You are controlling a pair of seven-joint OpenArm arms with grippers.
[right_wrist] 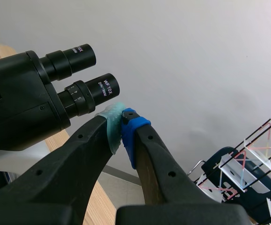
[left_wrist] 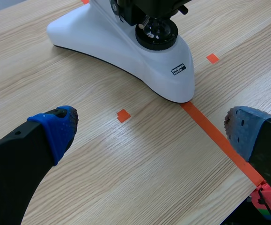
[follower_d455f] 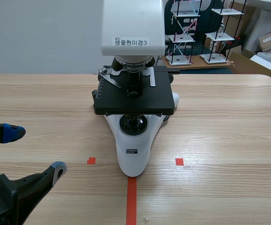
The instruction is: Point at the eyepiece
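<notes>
Closest to the right wrist camera, the right gripper [right_wrist: 121, 127] is clenched on nothing. Its green and blue pads [right_wrist: 112, 125] press against each other, making one blunt tip. That tip sits just under the nearer eyepiece [right_wrist: 99, 89], the one marked WF 10X. I cannot tell whether the green pad grazes the barrel or stops just short of it. The second eyepiece [right_wrist: 76, 55] stands beyond, and both rise from the black binocular head [right_wrist: 18, 103] of the microscope [follower_d455f: 133, 93].

The left gripper [follower_d455f: 37, 150] is released, fingers wide apart, low over the table [follower_d455f: 229, 131] near the microscope's white base [left_wrist: 126, 51] and gripping nothing.

The pointing step looks essentially reached, since the closed tip already aims at the eyepiece from below. The next move calls for little: hold the pose or, at most, make a slight correction toward the lens end. It should not press upward, as that could nudge the eyepiece tube.
</notes>
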